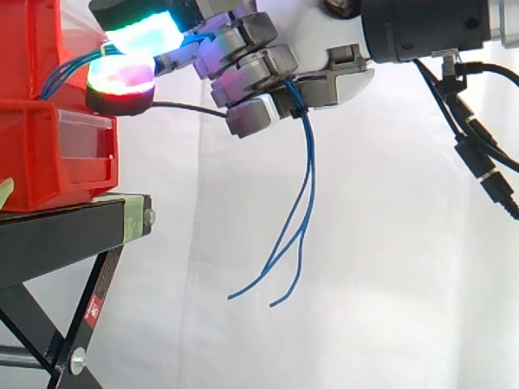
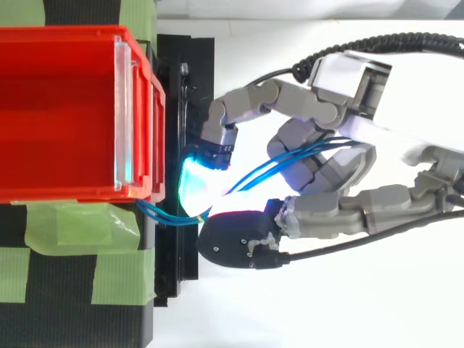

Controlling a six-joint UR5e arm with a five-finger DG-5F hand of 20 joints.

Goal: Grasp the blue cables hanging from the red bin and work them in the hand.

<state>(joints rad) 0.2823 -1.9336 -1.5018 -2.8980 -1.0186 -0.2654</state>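
Note:
Thin blue cables [image 1: 306,190] leave the front of the upper red bin [image 1: 32,49], run through my hand [image 1: 259,73] and hang below it, their loose ends curling in free air. The hand's fingers are curled round the cables beside the bin front. Two glowing fingertips [image 1: 142,36] pinch the strands close to the bin. From above, the blue cables [image 2: 268,168] cross from the bin's near corner [image 2: 148,196], past a cyan pad [image 2: 194,181], into the hand [image 2: 326,109].
Two red bins are stacked on a black stand [image 1: 65,231]; the bins sit just beside the hand's pads. Green tape [image 2: 72,228] covers the stand by the bin. A white curtain hangs behind, with open air below the hand.

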